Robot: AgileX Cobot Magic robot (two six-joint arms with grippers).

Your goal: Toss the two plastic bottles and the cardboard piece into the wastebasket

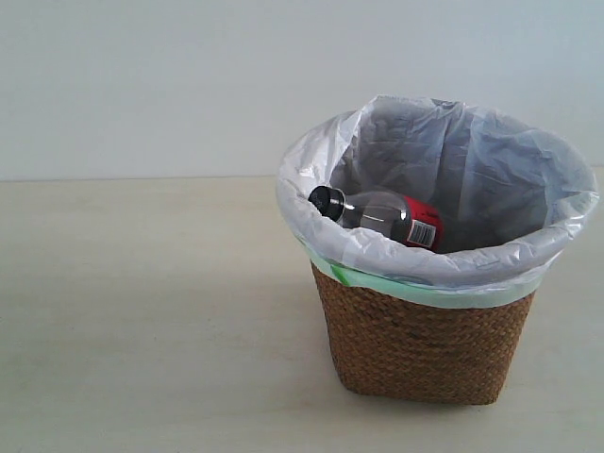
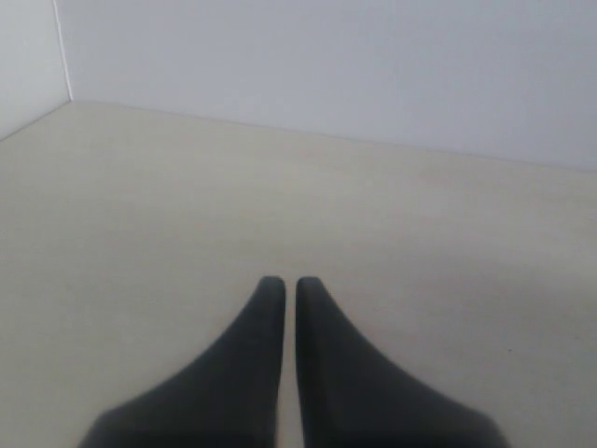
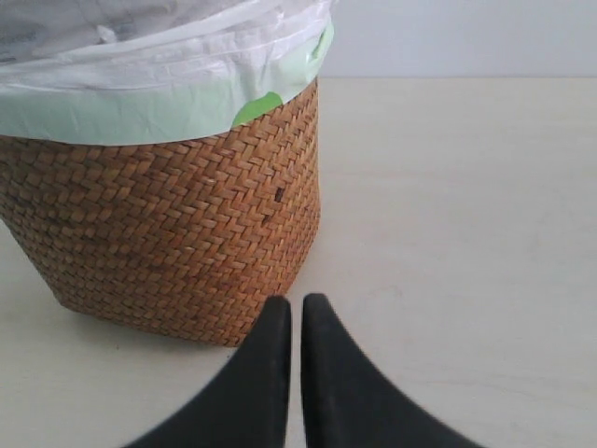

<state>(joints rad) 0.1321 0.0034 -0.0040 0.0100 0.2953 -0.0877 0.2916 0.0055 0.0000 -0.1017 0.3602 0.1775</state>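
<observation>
The wicker wastebasket (image 1: 425, 340), lined with a white bag (image 1: 481, 160) with a green edge, holds the clear bottle with black cap and red label (image 1: 382, 215), which lies tilted against the liner with its cap uppermost; the rim hides the basket's bottom. The left gripper (image 2: 290, 285) hovers over bare table (image 2: 140, 205), fingers pressed nearly together on nothing. The right gripper (image 3: 296, 303), equally closed and empty, hovers well above the table near the basket's woven side. Only the wrist views show the grippers.
</observation>
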